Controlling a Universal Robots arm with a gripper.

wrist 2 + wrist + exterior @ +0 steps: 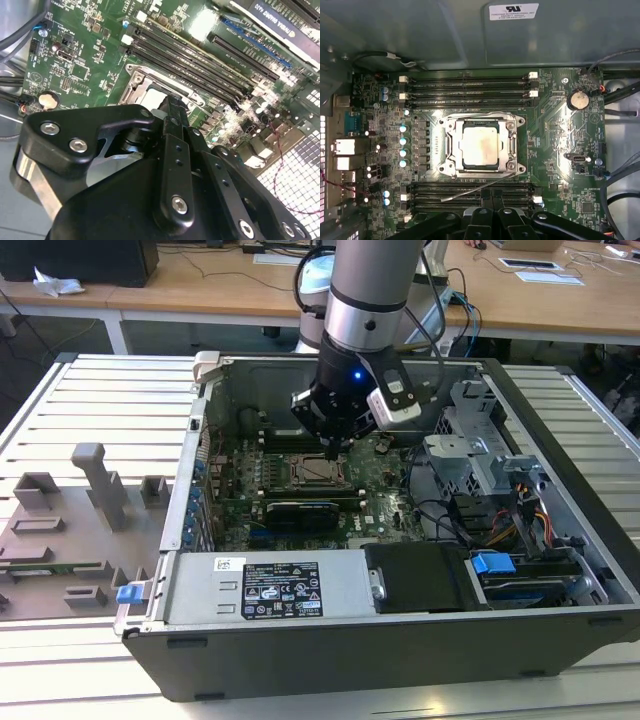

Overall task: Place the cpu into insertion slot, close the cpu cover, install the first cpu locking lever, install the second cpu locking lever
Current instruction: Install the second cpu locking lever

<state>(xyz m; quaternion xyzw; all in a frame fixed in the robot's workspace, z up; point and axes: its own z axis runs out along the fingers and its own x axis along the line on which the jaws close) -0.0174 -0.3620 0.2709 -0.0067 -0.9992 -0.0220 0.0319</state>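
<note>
Exterior view: the black end effector (pixel 333 443) hovers just above the silvery insertion slot (pixel 319 472), at 12 o'clock of the green board. Second wrist view: its matte fingers (pixel 172 165) appear pressed together, empty. First wrist view: the dull grey square cpu (pixel 479 145) sits flat within the thin metal cpu cover (pixel 481 120); one wire lever (pixel 480 186) angles loose at 6 o'clock.

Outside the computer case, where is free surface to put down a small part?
The slatted table is bare between the case and the wooden desk. The grey fixture board is crowded with blocks. Inside the case, parts and cables are everywhere.
</note>
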